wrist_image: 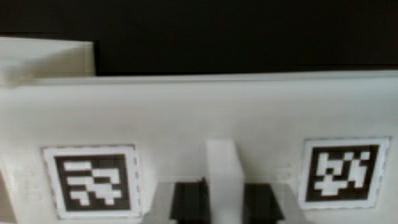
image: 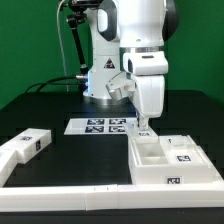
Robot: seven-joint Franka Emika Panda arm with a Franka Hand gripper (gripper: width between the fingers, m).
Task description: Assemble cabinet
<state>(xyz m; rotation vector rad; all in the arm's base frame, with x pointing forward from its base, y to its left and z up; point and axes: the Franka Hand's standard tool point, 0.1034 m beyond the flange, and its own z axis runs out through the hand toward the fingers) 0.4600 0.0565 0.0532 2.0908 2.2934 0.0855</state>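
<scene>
The white cabinet shell [image: 150,172] lies at the exterior view's right, open side up, with tagged blocks [image: 184,156] in it. My gripper [image: 144,128] reaches straight down onto the shell's far left part. In the wrist view my gripper [wrist_image: 222,203] has its two dark fingers [wrist_image: 191,205] pressed on either side of a thin upright white handle [wrist_image: 222,170] of the cabinet. A broad white face of the cabinet [wrist_image: 196,110] with two marker tags fills that view. Another tagged white cabinet block [image: 27,145] lies apart at the exterior view's left.
The marker board [image: 103,125] lies flat in front of the robot's base. A long low white rail [image: 70,196] runs along the table's front edge. The arm's base [image: 100,75] stands at the back, with cables to its left.
</scene>
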